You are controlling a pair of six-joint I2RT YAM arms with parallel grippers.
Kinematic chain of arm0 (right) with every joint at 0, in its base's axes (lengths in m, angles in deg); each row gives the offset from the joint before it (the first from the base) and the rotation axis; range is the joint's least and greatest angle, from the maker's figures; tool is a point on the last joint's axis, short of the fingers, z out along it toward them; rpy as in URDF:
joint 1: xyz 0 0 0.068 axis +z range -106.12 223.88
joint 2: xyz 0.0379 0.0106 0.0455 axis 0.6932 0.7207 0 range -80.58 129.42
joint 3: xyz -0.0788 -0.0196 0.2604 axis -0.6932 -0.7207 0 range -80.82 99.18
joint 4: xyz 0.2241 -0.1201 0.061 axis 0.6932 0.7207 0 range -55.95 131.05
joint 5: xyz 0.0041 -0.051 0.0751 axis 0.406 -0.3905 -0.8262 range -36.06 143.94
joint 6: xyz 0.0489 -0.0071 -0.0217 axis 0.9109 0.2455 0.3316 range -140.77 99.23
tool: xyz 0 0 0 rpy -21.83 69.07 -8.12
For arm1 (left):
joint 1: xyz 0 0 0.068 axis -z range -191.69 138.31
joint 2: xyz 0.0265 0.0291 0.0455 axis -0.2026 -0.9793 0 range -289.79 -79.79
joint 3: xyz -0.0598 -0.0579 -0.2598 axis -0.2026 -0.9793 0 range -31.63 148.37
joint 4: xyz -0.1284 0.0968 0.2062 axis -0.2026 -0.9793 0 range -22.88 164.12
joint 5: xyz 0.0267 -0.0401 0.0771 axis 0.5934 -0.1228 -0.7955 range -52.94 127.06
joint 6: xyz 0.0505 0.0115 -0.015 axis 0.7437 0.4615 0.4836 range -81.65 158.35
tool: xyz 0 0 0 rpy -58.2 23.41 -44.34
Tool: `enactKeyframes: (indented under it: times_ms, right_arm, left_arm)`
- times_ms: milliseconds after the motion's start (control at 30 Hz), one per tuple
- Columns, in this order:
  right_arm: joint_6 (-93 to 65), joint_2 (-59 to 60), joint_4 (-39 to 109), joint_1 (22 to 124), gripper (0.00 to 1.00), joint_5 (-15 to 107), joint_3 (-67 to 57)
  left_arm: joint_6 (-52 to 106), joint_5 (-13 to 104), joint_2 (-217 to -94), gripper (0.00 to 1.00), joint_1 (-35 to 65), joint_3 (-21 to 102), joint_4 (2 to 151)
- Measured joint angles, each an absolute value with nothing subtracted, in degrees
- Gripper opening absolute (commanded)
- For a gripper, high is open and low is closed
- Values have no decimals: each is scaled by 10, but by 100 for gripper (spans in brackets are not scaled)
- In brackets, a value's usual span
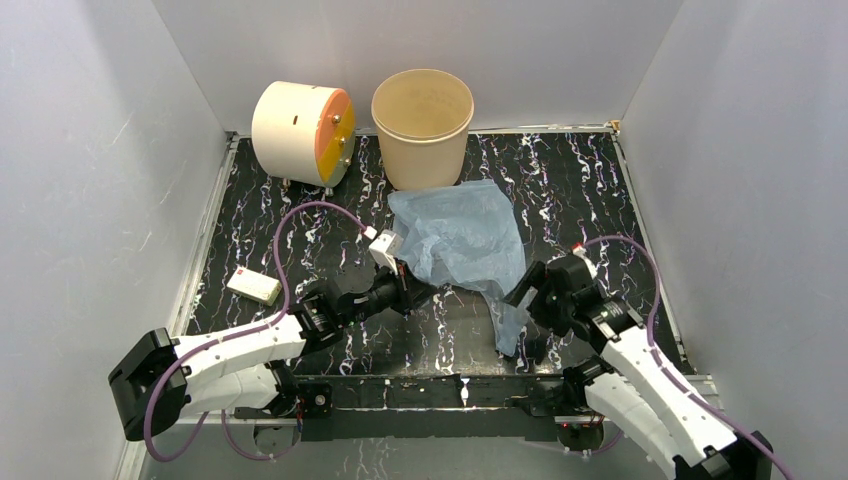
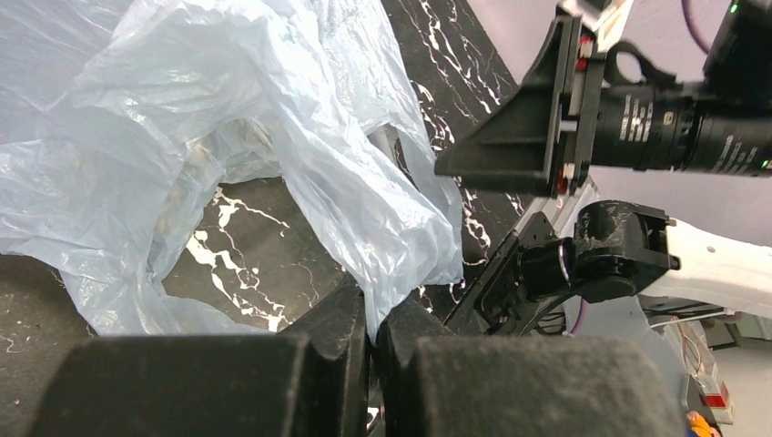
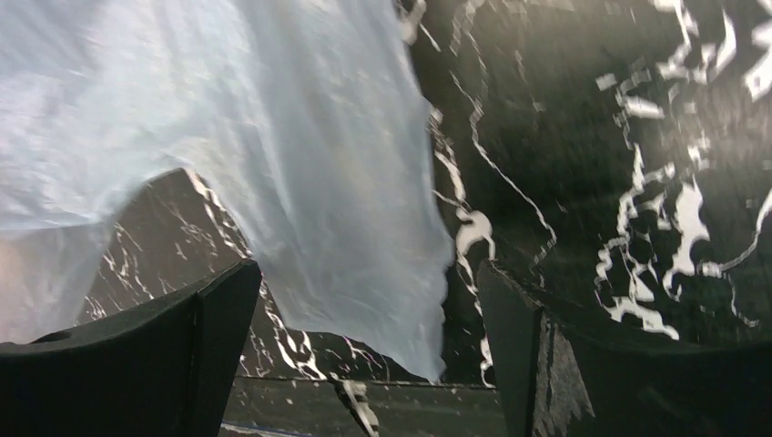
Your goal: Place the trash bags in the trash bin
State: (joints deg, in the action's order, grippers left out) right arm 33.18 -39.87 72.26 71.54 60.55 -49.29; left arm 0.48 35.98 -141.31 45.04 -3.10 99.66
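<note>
Two hands tend the pale blue trash bag (image 1: 460, 235) at mid-frame, just below the trash bin (image 1: 420, 160): left hand (image 2: 371, 320) pinching a fold, right hand (image 3: 364, 314) wide open, empty. With only one pinch, thin film may slip, or snag the rim.

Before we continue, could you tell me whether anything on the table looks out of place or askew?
The cream drum lies on its side, orange face sideways, beside the upright trash bin; possibly by design. The trash bag sprawls crumpled on the table, one edge pinched in the left end effector. Nothing looks spilled or damaged.
</note>
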Motion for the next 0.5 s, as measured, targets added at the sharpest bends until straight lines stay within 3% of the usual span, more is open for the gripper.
enactKeyframes:
  times_ms: [100, 233, 367, 500]
  right_arm:
    - [362, -442, 742, 715, 96, 585, -538]
    - [390, -478, 716, 715, 83, 521, -598]
    - [407, -480, 679, 715, 60, 458, -647]
    - [405, -459, 627, 715, 26, 412, -652]
  left_arm:
    - [7, 358, -1413, 0, 450, -31, 991]
    - [9, 355, -1415, 0, 450, -31, 988]
    - [8, 348, -1415, 0, 450, -31, 985]
    - [9, 345, -1415, 0, 450, -31, 975]
